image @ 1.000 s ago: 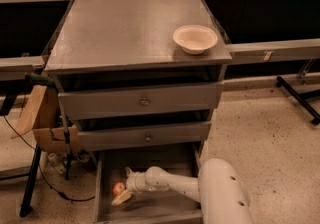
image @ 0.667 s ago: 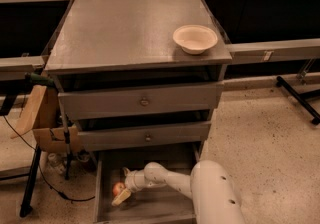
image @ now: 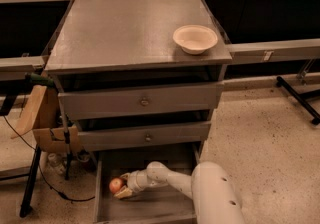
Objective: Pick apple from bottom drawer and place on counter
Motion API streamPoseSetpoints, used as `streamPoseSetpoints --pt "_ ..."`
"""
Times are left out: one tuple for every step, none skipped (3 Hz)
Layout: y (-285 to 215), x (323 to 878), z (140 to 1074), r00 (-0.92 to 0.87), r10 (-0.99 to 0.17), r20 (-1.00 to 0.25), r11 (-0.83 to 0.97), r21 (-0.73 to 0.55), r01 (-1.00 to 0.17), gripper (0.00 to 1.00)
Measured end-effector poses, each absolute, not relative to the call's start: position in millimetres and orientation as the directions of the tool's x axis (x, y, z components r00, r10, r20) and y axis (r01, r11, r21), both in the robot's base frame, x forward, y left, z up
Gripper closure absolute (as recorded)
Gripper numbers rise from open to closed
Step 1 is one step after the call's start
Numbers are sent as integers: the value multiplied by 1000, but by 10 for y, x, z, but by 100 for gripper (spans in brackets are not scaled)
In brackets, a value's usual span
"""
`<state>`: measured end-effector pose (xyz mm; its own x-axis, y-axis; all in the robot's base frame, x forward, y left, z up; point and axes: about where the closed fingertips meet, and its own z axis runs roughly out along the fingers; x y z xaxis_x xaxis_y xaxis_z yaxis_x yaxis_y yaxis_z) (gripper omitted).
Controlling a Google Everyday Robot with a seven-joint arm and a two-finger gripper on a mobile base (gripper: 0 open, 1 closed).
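The apple (image: 116, 185), small and red-orange, lies at the left side of the open bottom drawer (image: 160, 207). My gripper (image: 122, 186) reaches into that drawer from the right on a white arm, with its fingertips right at the apple. The counter (image: 125, 23), the flat grey top of the cabinet, lies above with a beige bowl (image: 195, 38) at its right edge.
Two upper drawers with round knobs (image: 144, 101) overhang the back of the bottom drawer. A cardboard box (image: 42, 123) on a stand sits left of the cabinet, with cables on the floor. Dark side shelves with grey rails flank the cabinet.
My gripper's fingers have been closing, with the arm nearly in place, and the gripper now sits against the apple.
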<state>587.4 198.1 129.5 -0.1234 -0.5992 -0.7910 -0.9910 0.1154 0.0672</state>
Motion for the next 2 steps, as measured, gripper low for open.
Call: streamPoseSetpoints --pt "1923 5818 1367 -109 -601 -792 119 46 -992 66" --pt "1887 5742 1490 -85 -590 -803 120 17 -993 87"
